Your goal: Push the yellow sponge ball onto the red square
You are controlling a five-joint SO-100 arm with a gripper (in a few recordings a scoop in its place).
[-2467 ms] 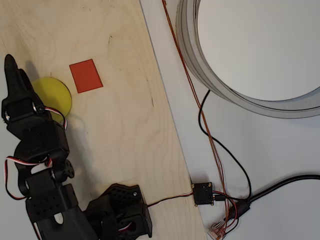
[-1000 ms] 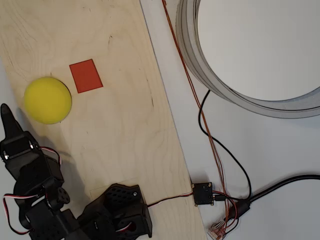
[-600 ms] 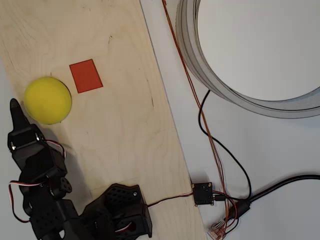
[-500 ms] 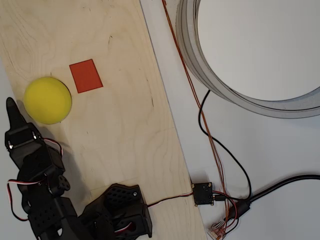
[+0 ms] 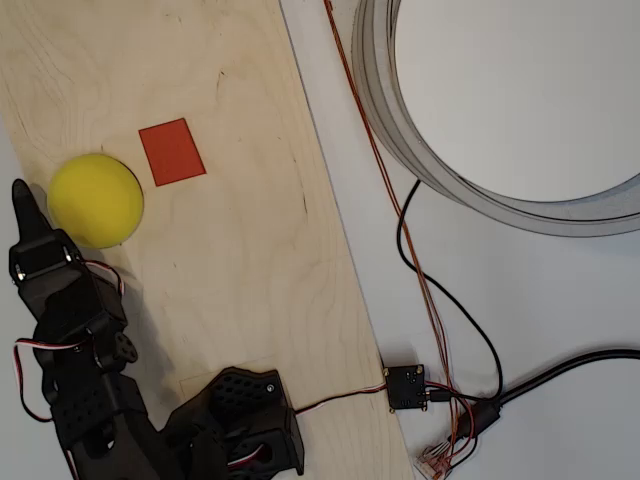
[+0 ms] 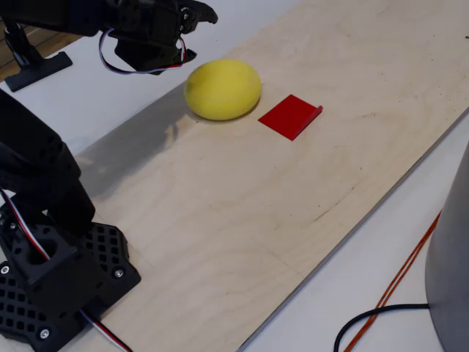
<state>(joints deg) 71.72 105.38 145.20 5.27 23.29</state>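
While the yellow sponge ball (image 5: 96,200) rests on the pale plywood board (image 5: 240,260), I hold my gripper (image 5: 20,198) just off its left side in the overhead view, the black fingertip pointing toward the far end of the board. In the fixed view my gripper (image 6: 196,12) hangs above and to the left of the ball (image 6: 223,89), close to it, though I cannot tell whether I am touching it. My fingers look drawn together into one dark point, but neither view shows the gap clearly, so I cannot tell how far open my hand is; I have hold of nothing.

The red square (image 5: 172,151) lies flat on the board just to the right of the ball and slightly farther along in the overhead view, tilted a little, with a narrow strip of bare wood between the two. In the fixed view the square (image 6: 291,116) sits right of the ball, one edge curling up slightly. The ball is not on the square.

My black arm (image 5: 80,340) runs back along the board's left edge to its base (image 5: 245,420) at the near end, with red and white servo wires looping beside it. On the white table (image 5: 560,300) to the right of the board, a large grey ring (image 5: 400,120) curves through the far corner, and black and orange cables (image 5: 440,310) run down to a small black board (image 5: 407,387).
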